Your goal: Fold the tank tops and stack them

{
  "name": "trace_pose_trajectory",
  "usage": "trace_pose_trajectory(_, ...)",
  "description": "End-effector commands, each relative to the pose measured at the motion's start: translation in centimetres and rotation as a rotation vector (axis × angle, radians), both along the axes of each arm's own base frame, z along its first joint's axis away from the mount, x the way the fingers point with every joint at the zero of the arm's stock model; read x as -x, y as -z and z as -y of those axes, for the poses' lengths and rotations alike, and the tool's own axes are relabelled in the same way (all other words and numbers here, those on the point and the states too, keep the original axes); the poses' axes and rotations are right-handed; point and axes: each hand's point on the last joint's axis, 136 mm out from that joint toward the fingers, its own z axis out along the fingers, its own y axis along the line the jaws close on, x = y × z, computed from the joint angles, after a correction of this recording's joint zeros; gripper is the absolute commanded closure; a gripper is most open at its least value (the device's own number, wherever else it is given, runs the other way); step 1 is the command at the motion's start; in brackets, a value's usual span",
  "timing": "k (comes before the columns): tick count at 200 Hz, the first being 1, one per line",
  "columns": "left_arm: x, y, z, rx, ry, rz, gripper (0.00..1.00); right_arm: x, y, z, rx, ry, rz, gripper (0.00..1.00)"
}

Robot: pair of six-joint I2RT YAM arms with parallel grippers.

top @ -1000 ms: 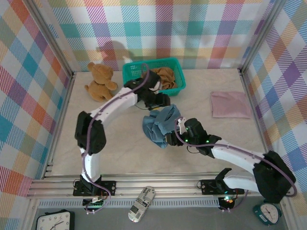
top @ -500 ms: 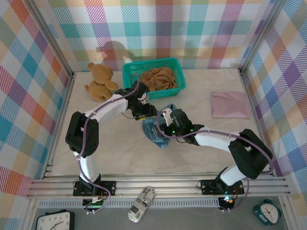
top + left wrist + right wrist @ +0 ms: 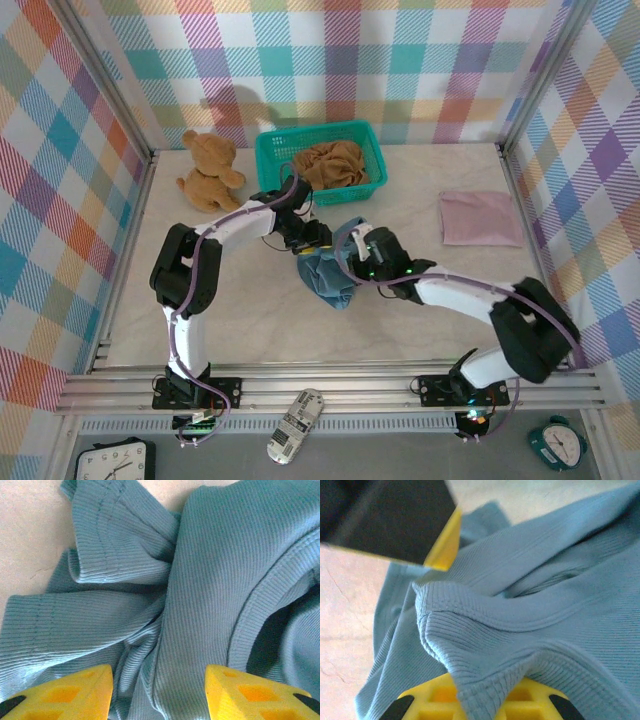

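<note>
The slate blue tank top (image 3: 330, 280) lies crumpled mid-table. My right gripper (image 3: 350, 248) is shut on a ribbed hem of that top (image 3: 520, 630), and the cloth runs out from between its yellow fingers (image 3: 480, 705). My left gripper (image 3: 312, 237) sits at the top's left upper edge, open, with folds of the blue cloth (image 3: 210, 580) lying between its fingertips (image 3: 157, 695). The left gripper's yellow finger (image 3: 442, 542) shows close above the cloth in the right wrist view. A dusty pink tank top (image 3: 480, 218) lies folded at the right. The ochre brown tank top (image 3: 335, 162) is bunched in the basket.
A teal mesh basket (image 3: 272, 150) stands at the back centre, and a brown teddy bear (image 3: 208, 170) sits to its left. Checked walls close the table on three sides. Bare table (image 3: 240, 300) lies at the front left.
My right gripper moved farther back over the blue top and shut on its hem. My left gripper came down from near the basket to the cloth's edge, and its jaws narrowed a little.
</note>
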Motion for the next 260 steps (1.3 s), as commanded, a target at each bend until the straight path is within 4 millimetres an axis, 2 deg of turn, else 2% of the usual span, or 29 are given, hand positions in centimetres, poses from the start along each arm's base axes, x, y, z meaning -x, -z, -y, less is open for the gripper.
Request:
trace_pose_trajectory(1,0.2,-0.4,1.7,0.050,0.020,-0.009,0.50,0.6,-1.1,1.9,-0.045,0.063,-0.023,0.90)
trace_pose_trajectory(23,0.6,-0.2,3.0,0.078,0.040,-0.029,0.52,0.9,-1.2,3.5,-0.054,0.105,-0.033,0.90)
trace_pose_trajectory(60,0.8,0.7,4.0,0.077,0.066,-0.044,0.58,0.8,-1.7,6.4,-0.111,0.186,-0.041,0.91)
trace_pose_trajectory(70,0.6,0.9,4.1,0.070,0.075,-0.044,0.64,0.9,-1.7,6.7,-0.113,0.190,-0.043,0.91)
trace_pose_trajectory(92,0.0,0.3,4.1,0.037,0.101,-0.022,0.87,1.2,-2.0,7.2,-0.115,0.187,-0.042,0.91)
trace_pose_trajectory(115,-0.4,-1.7,2.4,-0.068,0.137,0.035,1.00,0.9,-3.6,7.9,-0.113,0.188,-0.001,0.92)
trace_pose_trajectory(131,-0.8,-4.0,0.4,-0.146,0.145,0.089,1.00,0.6,-5.4,8.8,-0.111,0.189,0.042,0.92)
trace_pose_trajectory(153,-1.6,-8.8,-2.4,-0.241,0.119,0.192,1.00,0.1,-8.5,10.2,-0.075,0.167,0.114,0.92)
trace_pose_trajectory(182,-1.9,-15.4,-5.8,-0.298,0.058,0.314,1.00,-0.7,-14.4,11.5,-0.072,0.125,0.244,0.93)
trace_pose_trajectory(200,-1.7,-18.9,-7.1,-0.297,0.031,0.384,1.00,-1.0,-18.2,11.3,-0.074,0.066,0.331,0.93)
trace_pose_trajectory(227,-1.0,-23.0,-9.4,-0.334,0.001,0.453,1.00,-1.1,-23.8,10.4,-0.063,-0.039,0.460,0.93)
trace_pose_trajectory(260,-0.3,-30.3,-13.2,-0.373,-0.081,0.642,1.00,-0.5,-30.5,9.7,-0.061,-0.122,0.598,0.92)
